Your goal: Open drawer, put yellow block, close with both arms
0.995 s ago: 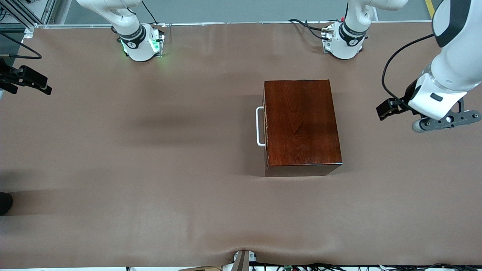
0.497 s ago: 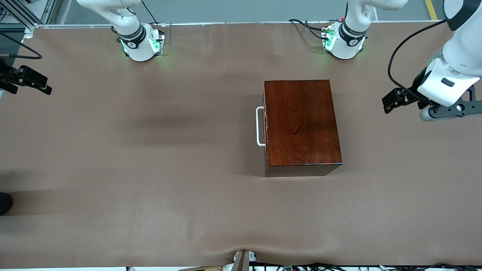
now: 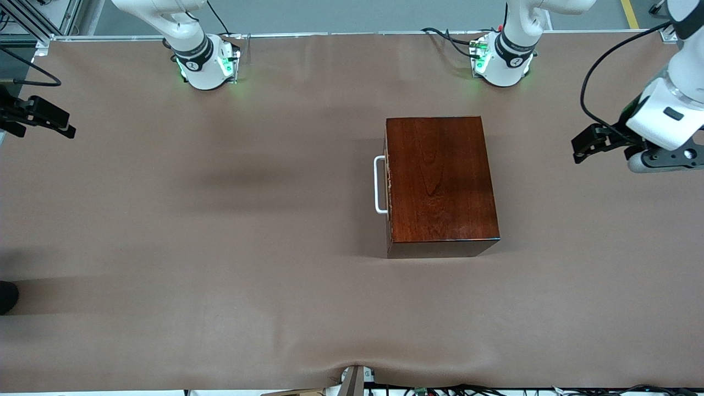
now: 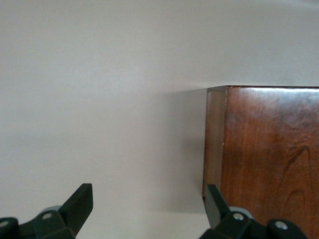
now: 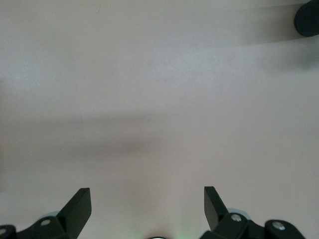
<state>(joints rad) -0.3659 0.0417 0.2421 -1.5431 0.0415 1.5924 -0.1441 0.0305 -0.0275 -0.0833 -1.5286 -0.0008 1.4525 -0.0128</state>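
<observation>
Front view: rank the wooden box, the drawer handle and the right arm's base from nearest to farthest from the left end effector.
From the left end effector, over the table's left-arm end:
1. Wooden box, mid-table.
2. Drawer handle, on the box's face toward the right arm's end.
3. Right arm's base, at the table's robot edge.

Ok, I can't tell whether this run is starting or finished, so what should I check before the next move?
1. Drawer shut: ok, its front sits flush with the box.
2. Yellow block located: cannot tell, it shows in no view and may be inside.
3. Handle free to grab: ok, nothing touches it.
4. Left gripper open and empty: ok, it is over the table by the box's corner, toward the left arm's end.
5. Right gripper open and empty: ok, it is over bare table.
</observation>
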